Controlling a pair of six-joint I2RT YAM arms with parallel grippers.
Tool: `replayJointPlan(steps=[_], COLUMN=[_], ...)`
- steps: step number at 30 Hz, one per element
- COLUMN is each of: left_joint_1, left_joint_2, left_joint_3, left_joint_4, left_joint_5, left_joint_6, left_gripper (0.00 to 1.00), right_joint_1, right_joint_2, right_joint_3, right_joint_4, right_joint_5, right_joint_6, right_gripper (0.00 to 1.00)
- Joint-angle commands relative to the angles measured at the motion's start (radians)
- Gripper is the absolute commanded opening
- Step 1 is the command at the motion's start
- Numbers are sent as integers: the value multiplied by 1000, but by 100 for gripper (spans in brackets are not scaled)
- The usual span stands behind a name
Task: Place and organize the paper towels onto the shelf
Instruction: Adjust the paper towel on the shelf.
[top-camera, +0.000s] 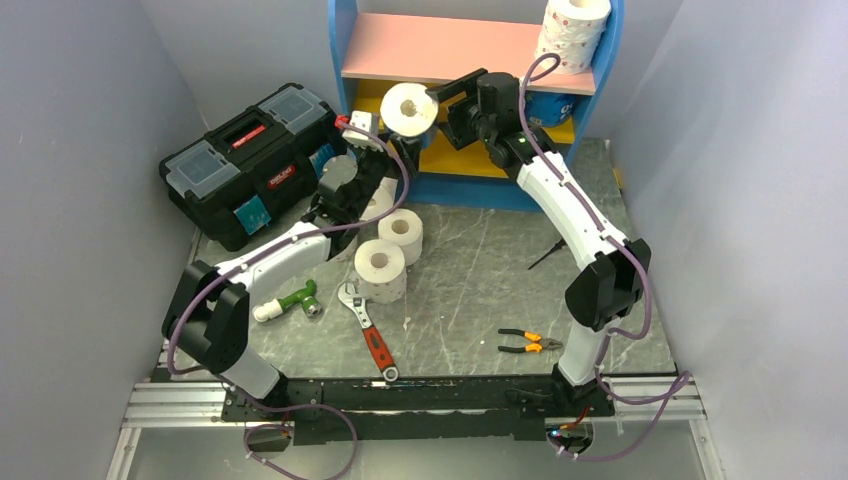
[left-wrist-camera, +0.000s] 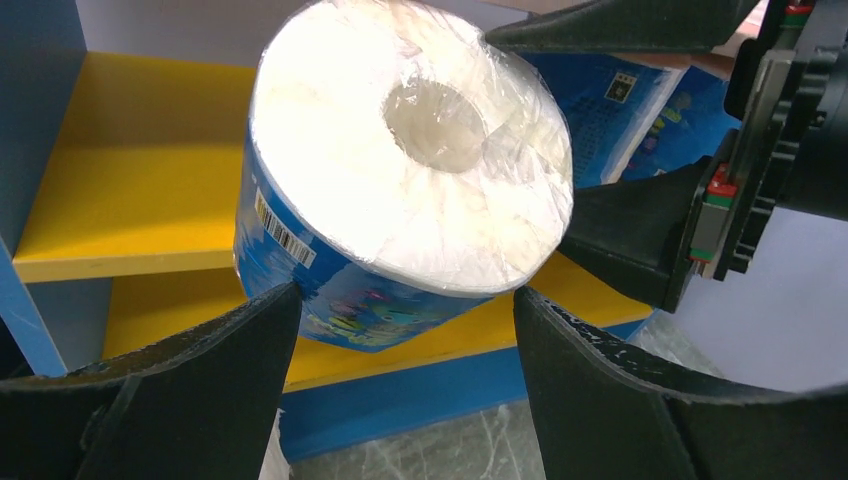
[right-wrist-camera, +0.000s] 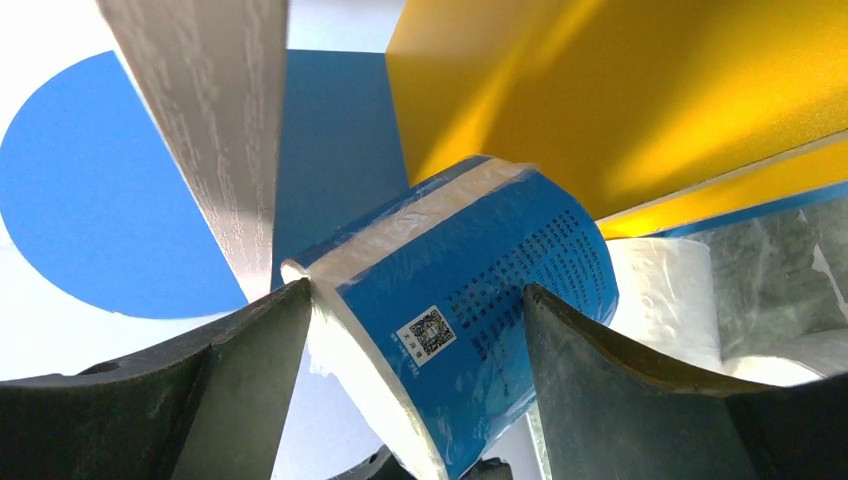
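Glossy, crinkled plastic film wraps the paper roll (left-wrist-camera: 400, 180).

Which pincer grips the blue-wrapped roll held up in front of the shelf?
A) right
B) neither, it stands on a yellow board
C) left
C: the left pincer is clamped on the blue-wrapped roll, holding it in the air, while the right pincer is open just beside it.

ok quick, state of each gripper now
Left gripper: holding the blue-wrapped roll.
Right gripper: open, holding nothing.
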Motion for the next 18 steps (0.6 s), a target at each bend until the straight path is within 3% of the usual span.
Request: replayJointPlan(steps=[1,10,18], left_joint_1=[1,1,2], left_joint_2=[32,49,72], left_joint_3=[81,110,143], left_joint_4=[86,100,96], left_joint_5=[11,8,16], left_joint_6=[33,51,65], left_gripper=[83,83,83], right_joint_1=[-24,-29,-32], right_joint_2=[-33,-51,-120], right_joint_3=[-17,-19,-55], right_joint_4=[5,-13,-33], right_joint_5=[-37,-52,-14], right_joint_6=[-46,-89,-149], right_gripper=[79,81,93])
